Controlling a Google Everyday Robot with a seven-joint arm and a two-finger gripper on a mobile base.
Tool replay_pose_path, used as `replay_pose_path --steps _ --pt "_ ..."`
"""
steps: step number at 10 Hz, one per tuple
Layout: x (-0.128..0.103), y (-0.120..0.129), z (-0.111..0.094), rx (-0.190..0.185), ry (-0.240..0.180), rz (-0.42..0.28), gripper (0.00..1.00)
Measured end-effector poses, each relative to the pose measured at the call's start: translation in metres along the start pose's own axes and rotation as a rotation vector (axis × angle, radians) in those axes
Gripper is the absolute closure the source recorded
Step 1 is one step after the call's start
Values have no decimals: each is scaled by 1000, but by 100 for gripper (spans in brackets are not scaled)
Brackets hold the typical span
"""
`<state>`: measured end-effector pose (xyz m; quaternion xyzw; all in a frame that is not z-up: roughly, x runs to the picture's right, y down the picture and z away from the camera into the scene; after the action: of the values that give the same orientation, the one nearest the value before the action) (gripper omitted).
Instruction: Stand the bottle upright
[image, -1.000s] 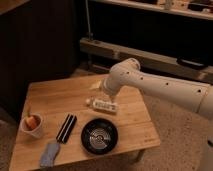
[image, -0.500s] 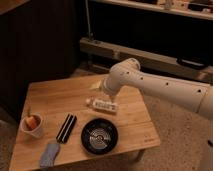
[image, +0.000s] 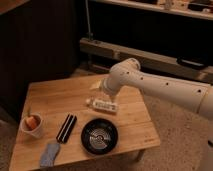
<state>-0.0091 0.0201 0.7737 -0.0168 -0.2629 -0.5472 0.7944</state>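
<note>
Well, the wooden counter (image: 55, 100) is the biggest thing, and it carries all the rest. The white arm (image: 160, 90) reaches in from 3 o'clock and bends down over the middle, so it can get at the bottle. The black bowl (image: 83, 136) sits at 5 o'clock, near the front edge. The black ribbed bar (image: 66, 128) lies at 8 o'clock. The white cup (image: 34, 132) with something orange in it stands at 9 o'clock, and a blue-gray cloth (image: 48, 154) lies at 7 o'clock. All of these are out of the arm's way.

The bottle (image: 103, 105) lies on its side just past the middle, toward 1 o'clock. It is not standing yet. The pincer (image: 98, 90) hangs just above it, at its 12 o'clock, spread wide and holding nothing. I think it is spread so it can drop around the bottle and tip it up.
</note>
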Motion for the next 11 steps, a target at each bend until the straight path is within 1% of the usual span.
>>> replay_pose_path --steps 2,3,4,5,6,8,9,10,11 --pt "7 18 -5 91 55 -233 20" --pt "8 28 -6 134 66 -342 20" --pt "8 32 -6 156 46 -404 20" --pt "8 33 -4 168 28 -441 20" --pt "8 37 -4 188 6 -490 20" --pt "9 40 -4 205 -6 -526 20" --pt "9 35 -5 207 3 -529 20" --pt "9 27 -7 216 24 -544 20" --pt "9 20 -9 218 48 -595 20"
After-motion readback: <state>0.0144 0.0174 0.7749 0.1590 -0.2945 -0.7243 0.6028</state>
